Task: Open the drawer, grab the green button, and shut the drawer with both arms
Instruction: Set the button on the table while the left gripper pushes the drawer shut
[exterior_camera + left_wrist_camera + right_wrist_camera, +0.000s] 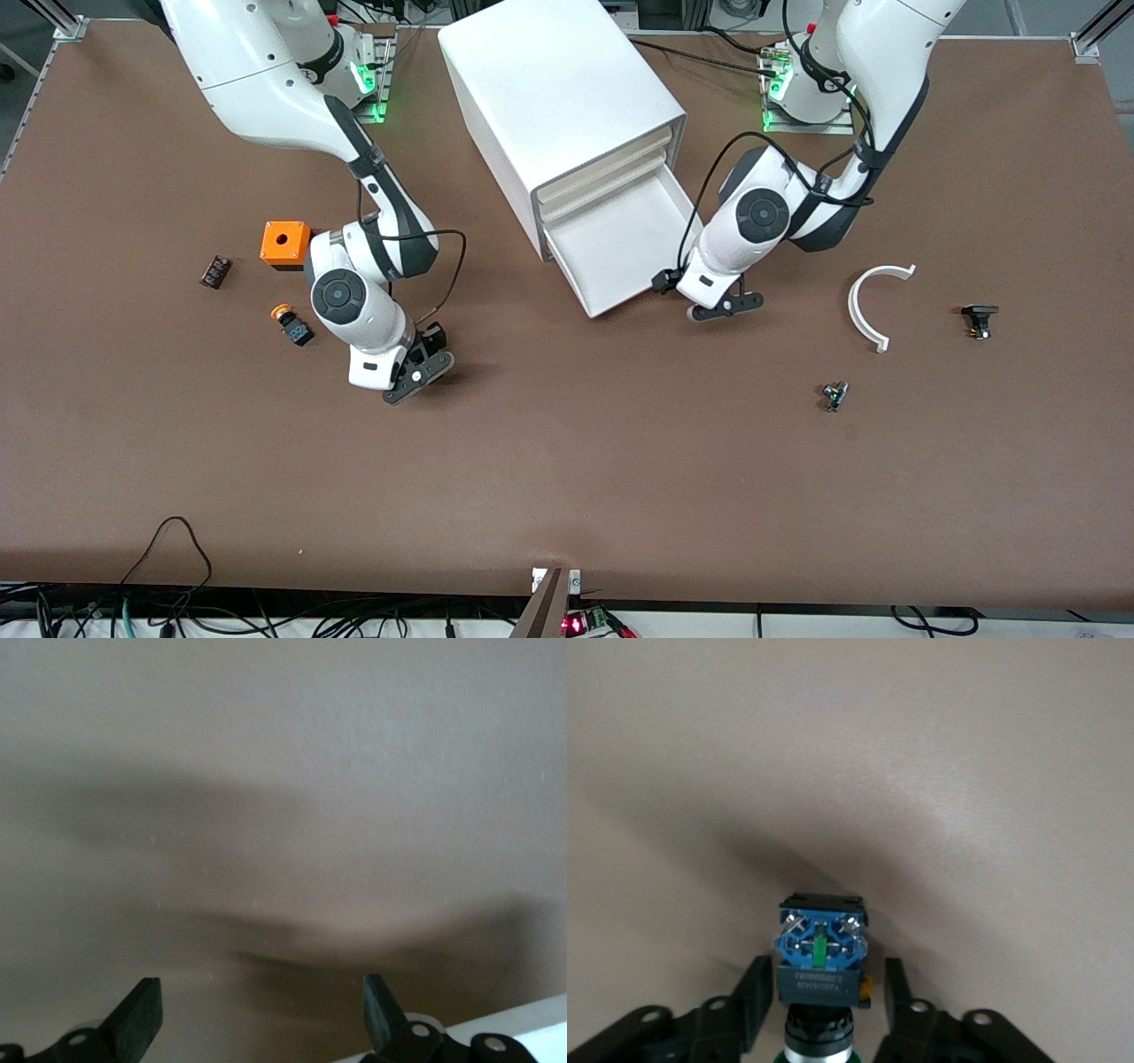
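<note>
Trouble could start with the small push button with a green cap and black-and-blue body. The right gripper has let go of it, with its two black fingers open around it, low over the brown table. It could slip out and roll (the cap end is round).

Near the front camera, toward the left arm's end of the table, lies a tiny dark part. A bit farther are a small black part and a curved white plastic strip. None of these blocks the way.

The left gripper is low over the table, just beside the front corner of the wide shallow white bottom drawer, with its fingers wide apart. The drawer is pulled out and looks empty. If the gripper pushes only on that corner, the drawer may go in crooked and jam, or the big white box cabinet may slide.

Toward the right arm's end are an orange-capped button, a little dark block and an orange box. The right arm could bump them if it swings that way.
</note>
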